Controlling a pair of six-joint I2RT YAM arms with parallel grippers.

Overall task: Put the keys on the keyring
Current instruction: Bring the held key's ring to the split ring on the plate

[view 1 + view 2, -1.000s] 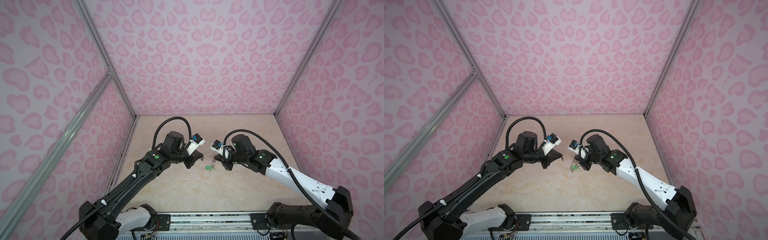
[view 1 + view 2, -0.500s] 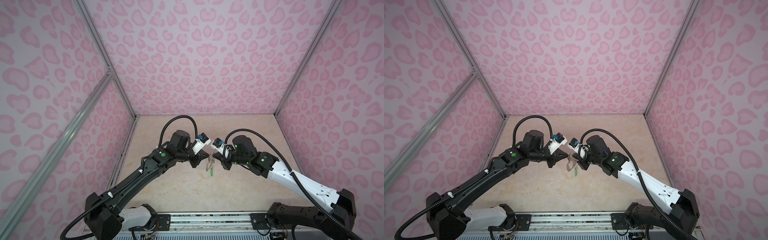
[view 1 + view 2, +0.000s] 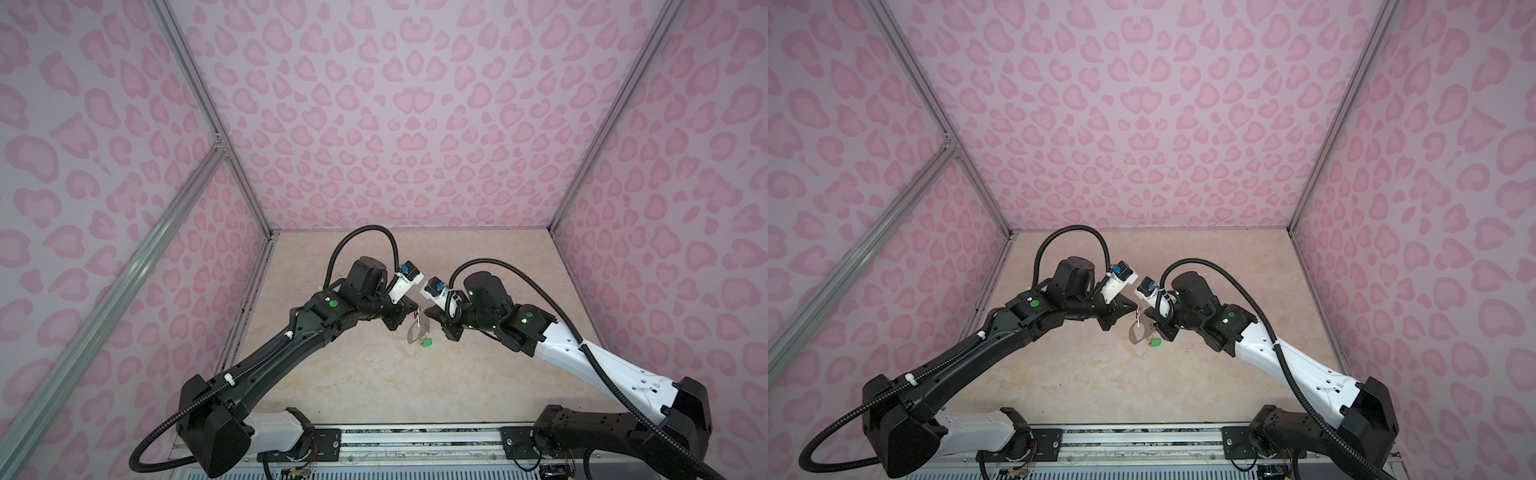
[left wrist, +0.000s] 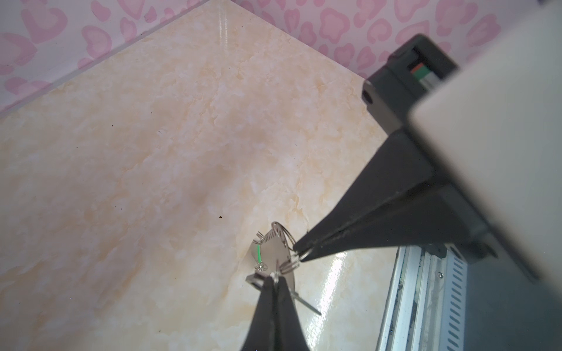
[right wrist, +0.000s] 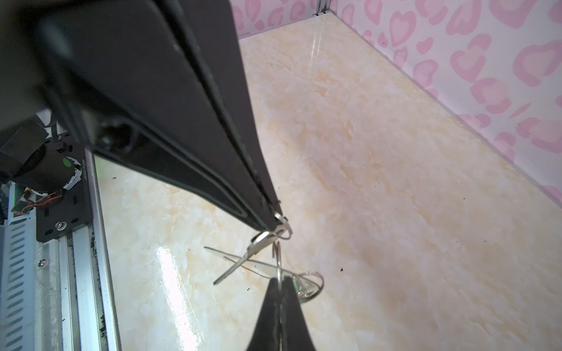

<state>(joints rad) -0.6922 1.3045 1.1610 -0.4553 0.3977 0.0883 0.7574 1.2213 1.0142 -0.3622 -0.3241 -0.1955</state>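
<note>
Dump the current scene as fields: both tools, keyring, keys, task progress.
left tool: shut, pinching the silver key at its head
right tool: shut on a wire ring of the keyring
keyring: appears held above the table, between the two tool tips
green tag: dangles at the keyring's lower edge and looks already attached
silver key: blade points free, head close to the pinched ring; no tag on it is visible
progress: silver key not clearly threaded yet

left arm [image 3: 270, 357]: black, green lamp
right arm [image 3: 561, 353]: white forearm (ribbed black cable)
left pincer [image 4: 275, 279]: black tapered fingers
</note>
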